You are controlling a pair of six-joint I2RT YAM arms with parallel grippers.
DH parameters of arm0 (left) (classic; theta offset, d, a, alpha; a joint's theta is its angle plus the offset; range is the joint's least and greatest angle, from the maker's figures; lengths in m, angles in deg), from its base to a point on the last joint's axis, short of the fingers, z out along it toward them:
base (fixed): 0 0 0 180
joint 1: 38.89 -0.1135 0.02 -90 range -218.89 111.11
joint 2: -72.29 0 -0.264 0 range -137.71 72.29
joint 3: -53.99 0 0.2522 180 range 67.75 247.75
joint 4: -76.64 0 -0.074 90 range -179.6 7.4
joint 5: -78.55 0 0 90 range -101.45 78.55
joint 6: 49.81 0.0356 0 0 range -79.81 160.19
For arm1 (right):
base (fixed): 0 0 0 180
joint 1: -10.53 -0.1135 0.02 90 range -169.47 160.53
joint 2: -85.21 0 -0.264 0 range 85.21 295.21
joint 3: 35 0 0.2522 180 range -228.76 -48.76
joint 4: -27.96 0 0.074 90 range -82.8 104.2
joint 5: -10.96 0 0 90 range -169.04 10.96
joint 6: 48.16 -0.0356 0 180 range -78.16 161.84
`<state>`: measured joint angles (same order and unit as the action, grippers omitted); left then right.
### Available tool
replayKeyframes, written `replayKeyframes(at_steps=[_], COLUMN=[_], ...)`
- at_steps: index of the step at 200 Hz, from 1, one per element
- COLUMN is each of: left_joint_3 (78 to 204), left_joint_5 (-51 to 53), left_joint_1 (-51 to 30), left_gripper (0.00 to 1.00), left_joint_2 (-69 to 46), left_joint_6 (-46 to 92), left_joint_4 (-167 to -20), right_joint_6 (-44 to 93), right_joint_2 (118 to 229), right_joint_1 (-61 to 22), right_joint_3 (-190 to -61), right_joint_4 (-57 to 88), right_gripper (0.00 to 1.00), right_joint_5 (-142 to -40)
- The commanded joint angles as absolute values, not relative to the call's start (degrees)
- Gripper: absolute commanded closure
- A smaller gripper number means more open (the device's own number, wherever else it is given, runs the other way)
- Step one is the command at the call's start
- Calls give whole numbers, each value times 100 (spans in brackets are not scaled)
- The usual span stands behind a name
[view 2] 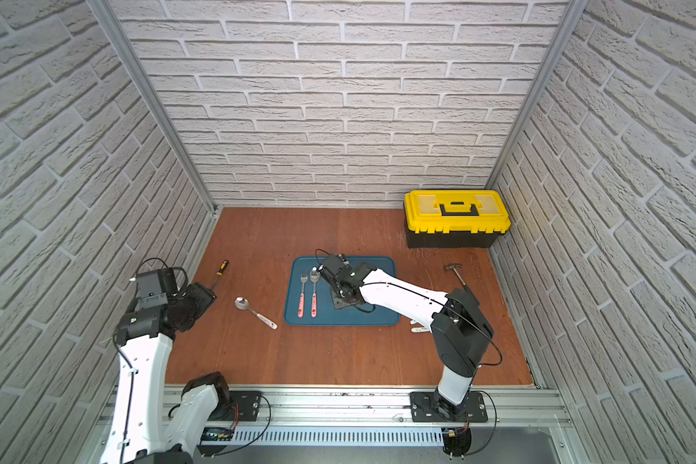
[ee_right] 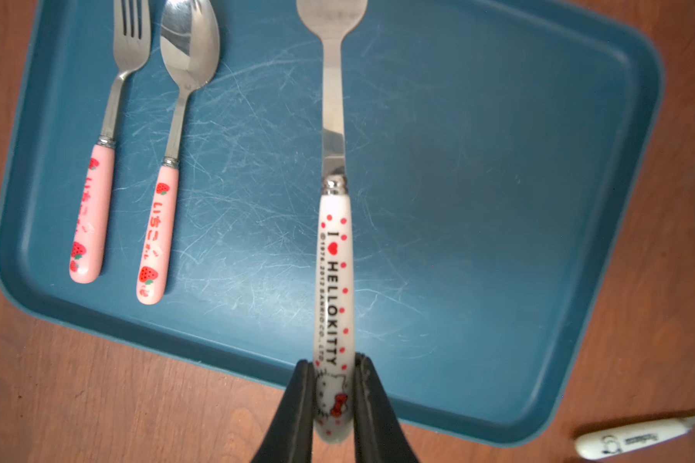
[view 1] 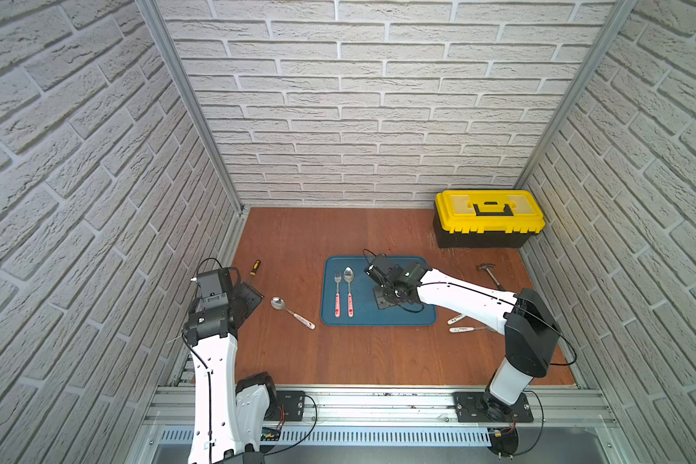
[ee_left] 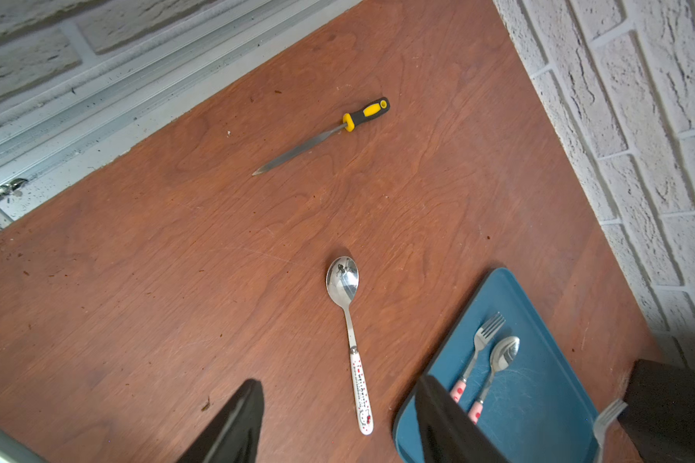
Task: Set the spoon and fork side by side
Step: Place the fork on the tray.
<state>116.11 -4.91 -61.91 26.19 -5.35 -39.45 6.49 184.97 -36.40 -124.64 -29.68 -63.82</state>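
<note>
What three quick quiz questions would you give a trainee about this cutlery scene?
1. True or false: the right fingers hold the white-handled fork over the blue tray.
2. Fill in: the pink fork and pink spoon lie ___ on the tray.
3. The white-handled spoon lies: A on the tray, B on the table, C in the right fingers.
Key: 1 true; 2 side by side; 3 B.
</note>
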Motion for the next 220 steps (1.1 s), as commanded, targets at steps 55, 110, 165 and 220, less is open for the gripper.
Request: replayKeyframes(at_steps=[55, 110, 165, 220], left_joint_3=[11485, 11407, 11368, 11361], left_joint_5=[-233, -165, -129, -99], left_joint_1=[-6074, -6047, -6032, -6024], left_gripper=[35, 35, 34, 35], left_joint_2=[2721, 2782, 2791, 2774], left_joint_6=[-656, -647, -651, -642], left_joint_4=[-4171, -4157, -4171, -4157], right_joint_6=[-733, -1093, -1330, -1721], right_joint_2=[18727, 19045, 19258, 19340], right_joint_1=[-3894, -4119, -4136, -4132], right_joint_3=[-12386, -12514, -12649, -12479], right_joint_4=[-2382, -2382, -2217, -2043], right_gripper=[89, 89, 89, 90], right_joint_5=[-6491, -6598, -6721, -6617])
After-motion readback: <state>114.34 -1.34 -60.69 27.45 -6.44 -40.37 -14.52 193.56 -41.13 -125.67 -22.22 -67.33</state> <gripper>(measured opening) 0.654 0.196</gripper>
